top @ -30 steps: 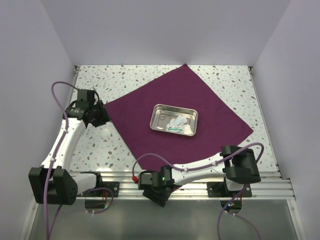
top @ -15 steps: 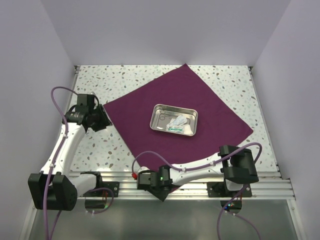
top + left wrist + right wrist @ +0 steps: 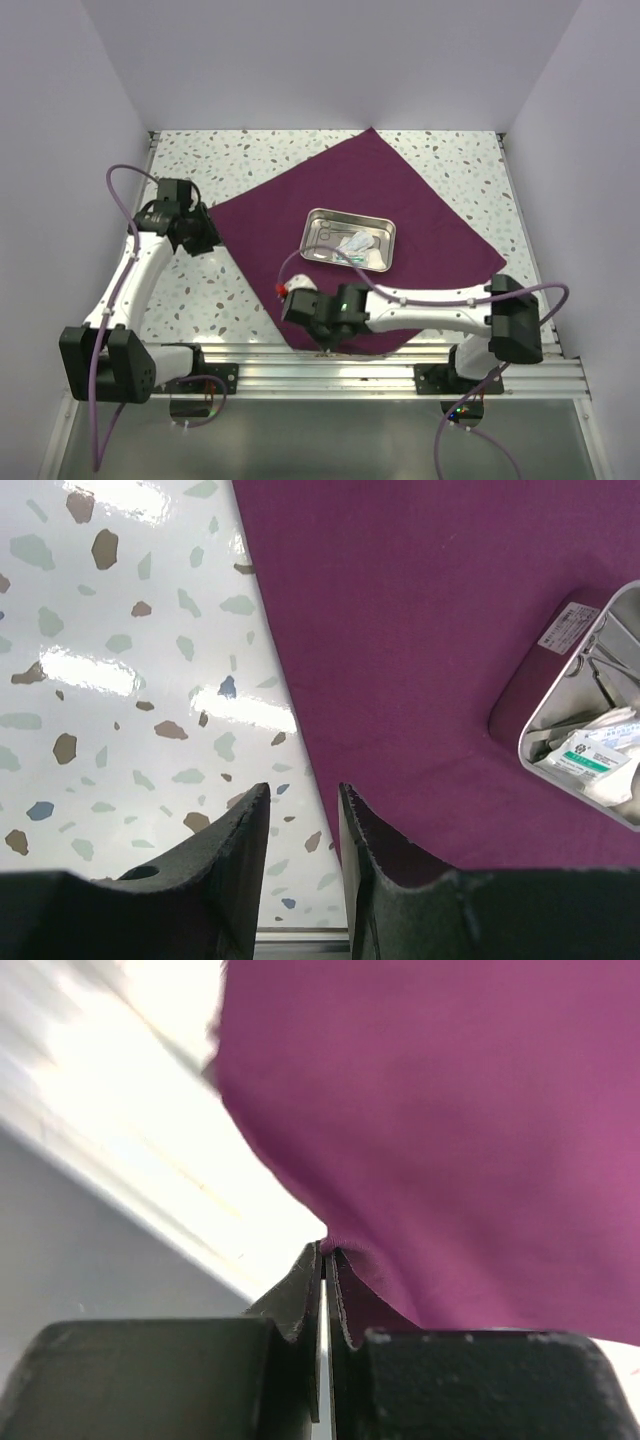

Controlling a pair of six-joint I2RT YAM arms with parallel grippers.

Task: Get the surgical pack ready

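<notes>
The surgical pack (image 3: pixel 430 215) is a deep purple cloth spread as a diamond on the speckled table. A steel tray (image 3: pixel 347 211) sits in its middle and holds a white and green packet (image 3: pixel 352 257) and metal instruments. My right gripper (image 3: pixel 322 343) is at the cloth's near corner and shut on it. In the right wrist view the cloth (image 3: pixel 450 1110) puckers into the closed gripper (image 3: pixel 327 1248). My left gripper (image 3: pixel 207 238) is open at the cloth's left corner. In the left wrist view the gripper (image 3: pixel 304 788) straddles the cloth (image 3: pixel 420 630) edge, with nothing pinched.
Grey walls enclose the table on three sides. An aluminium rail (image 3: pixel 400 372) runs along the near edge beside both arm bases. The tray (image 3: pixel 520 715) shows at the right of the left wrist view. Bare speckled table (image 3: pixel 200 290) lies left of the cloth.
My right arm swung up from the front rail onto the cloth's near corner, and its gripper closed on the fabric. The left gripper only shifted slightly by the left corner.
</notes>
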